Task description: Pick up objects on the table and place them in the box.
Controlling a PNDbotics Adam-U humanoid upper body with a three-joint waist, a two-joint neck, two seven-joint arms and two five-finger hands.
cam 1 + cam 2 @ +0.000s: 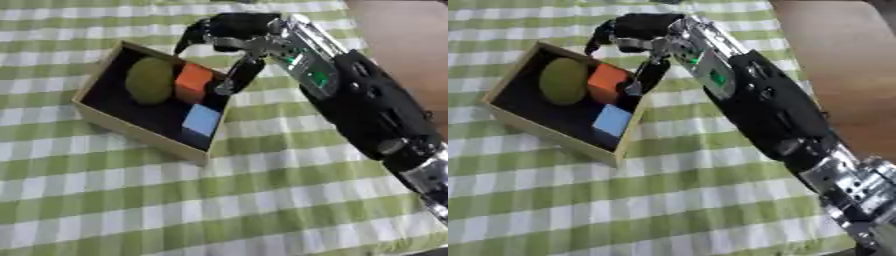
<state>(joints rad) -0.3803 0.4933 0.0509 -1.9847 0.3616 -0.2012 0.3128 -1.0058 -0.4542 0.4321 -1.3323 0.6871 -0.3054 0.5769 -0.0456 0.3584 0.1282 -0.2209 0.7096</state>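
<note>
Right hand (pixel 229 35) is over the far right rim of the box (pixel 131 131), arm coming in from the bench's near right corner. Fingers droop relaxed, part spread, one hanging down just inside the box's right wall; nothing held as far as I can see. Left hand isn't in either view. Box sits toward the far left of the bench on the green-and-white checked cloth (pixel 262 200), turned askew. Inside: olive-green rounded object (pixel 150 80) at the far left end, orange block (pixel 192 82) touching beside it in the middle, light blue block (pixel 202 120) toward the near right corner, apart from the orange one. No loose objects visible on the cloth, so my read is the placing is done or nearly done, hand just over the drop spot. Handling guess: blocks look light and rigid, flat faces, easy pinch across two opposite sides, low slip risk. Green one looks rounder, maybe soft or fuzzy, could roll, so better to cup it across its widest part. Box walls look like thin board, probably light, could shift if a finger hooks the rim on the way out.
</note>
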